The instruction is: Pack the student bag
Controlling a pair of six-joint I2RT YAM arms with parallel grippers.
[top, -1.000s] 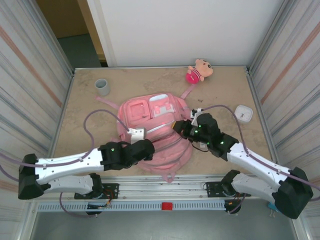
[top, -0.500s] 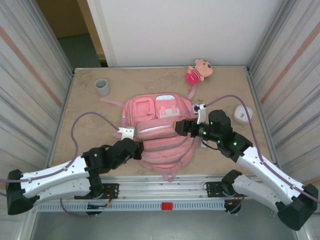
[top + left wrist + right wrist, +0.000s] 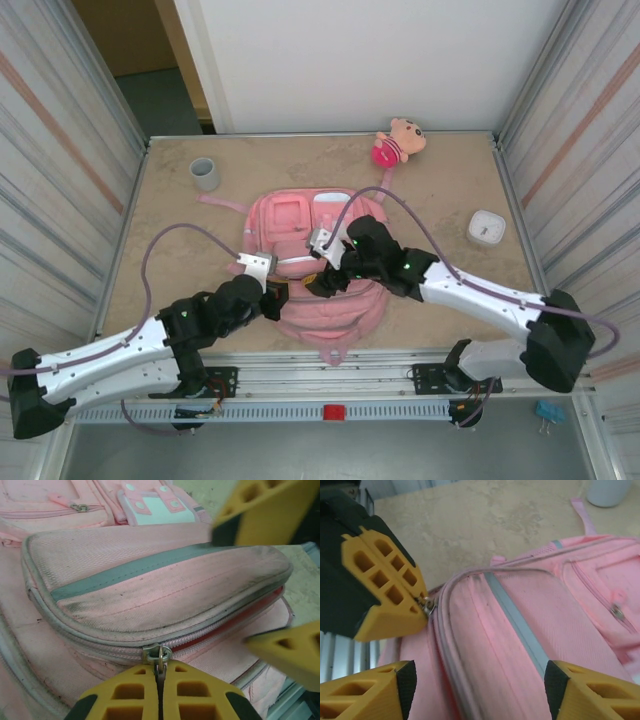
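**Claw pinches zip pull on pink bag**

Bag (image 3: 300, 225) lies flat at the middle of the counter (image 3: 450, 180) in the top view, its pockets facing up and its straps trailing toward the upper part of the frame. The left claw (image 3: 274, 300) sits at the bag's lower left edge. In the left wrist view it (image 3: 160, 672) is clenched, its two yellow fingers (image 3: 125, 695) pressed together on the metal zip pull (image 3: 159, 656) at the bottom centre of the frame. To the right of the pull the zip gapes a little, and red shows in the slit.

The right claw (image 3: 325, 282) hangs over the middle of the bag, just right of the left one. In the right wrist view it (image 3: 480, 680) is released: its fingers (image 3: 375, 692) stand wide apart at the lower corners of the frame, with the grey-striped pocket between them and nothing held. The left claw appears there at the upper left, touching the pull.

A grey cup (image 3: 205, 173) stands at the upper left of the counter, well apart from the bag. A doll (image 3: 398, 141) lies at the top edge, and a small white box (image 3: 484, 228) sits at the right.
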